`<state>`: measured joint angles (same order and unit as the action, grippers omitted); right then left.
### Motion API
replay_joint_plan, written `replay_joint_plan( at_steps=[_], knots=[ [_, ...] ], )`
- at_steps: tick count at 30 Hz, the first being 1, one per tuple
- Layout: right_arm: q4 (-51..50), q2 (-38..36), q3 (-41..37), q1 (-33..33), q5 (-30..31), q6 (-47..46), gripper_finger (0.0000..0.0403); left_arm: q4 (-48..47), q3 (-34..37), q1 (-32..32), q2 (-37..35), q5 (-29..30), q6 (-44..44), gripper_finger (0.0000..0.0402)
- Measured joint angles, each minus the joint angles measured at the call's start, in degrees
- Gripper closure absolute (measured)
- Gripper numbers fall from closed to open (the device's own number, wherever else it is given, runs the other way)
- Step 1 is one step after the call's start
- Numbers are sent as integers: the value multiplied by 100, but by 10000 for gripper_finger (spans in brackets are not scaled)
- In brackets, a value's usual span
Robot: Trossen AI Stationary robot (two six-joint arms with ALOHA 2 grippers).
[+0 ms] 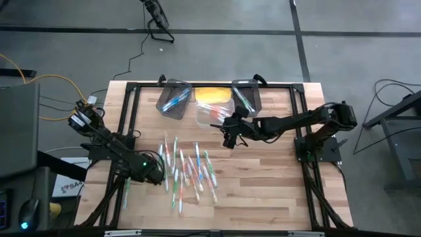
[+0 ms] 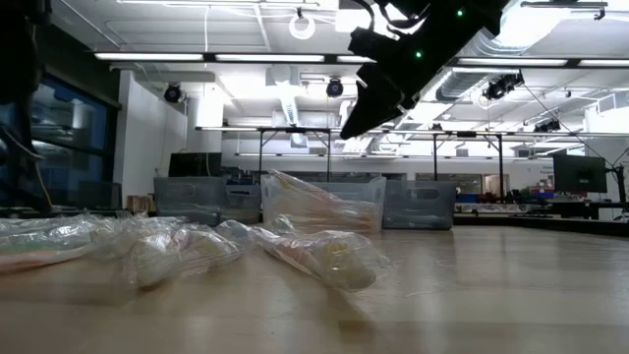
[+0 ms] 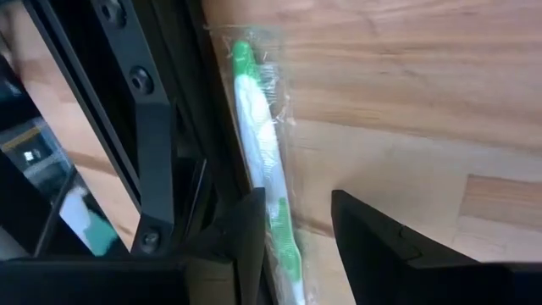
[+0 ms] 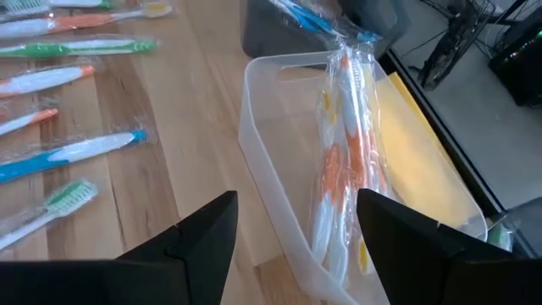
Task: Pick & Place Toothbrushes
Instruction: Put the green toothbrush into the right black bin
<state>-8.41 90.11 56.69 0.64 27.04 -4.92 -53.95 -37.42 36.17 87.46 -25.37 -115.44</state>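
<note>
2 grippers: your left gripper (image 3: 292,233) open around green toothbrush (image 3: 264,174), lower left
right gripper (image 4: 296,233): open over clear bin (image 4: 271,178), top centre

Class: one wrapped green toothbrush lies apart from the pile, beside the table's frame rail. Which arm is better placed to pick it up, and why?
The left. Its open left gripper already straddles the green toothbrush by the frame rail. The right gripper hangs open and empty over the clear bin, across the table.
</note>
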Motion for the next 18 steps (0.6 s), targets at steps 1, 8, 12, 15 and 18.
replay_joint_plan(
  at_steps=[1, 8, 12, 15, 18],
  knots=[
    [5, 0, 0, 0, -8, 4, 167, 40, 64, 20, -4, -57, -43, 266],
    [-4, 0, 0, 15, -18, 3, 167, 327, 182, 21, -2, -142, 21, 280],
    [-7, 0, 0, 15, -21, 1, 167, 501, 187, 21, 4, -144, 108, 331],
    [-21, 0, 0, 24, -43, 1, 167, 591, 184, 21, 9, -133, 278, 381],
    [-21, 0, 0, 50, -43, -21, 167, 603, 184, 21, 9, -95, 448, 394]
  ],
)
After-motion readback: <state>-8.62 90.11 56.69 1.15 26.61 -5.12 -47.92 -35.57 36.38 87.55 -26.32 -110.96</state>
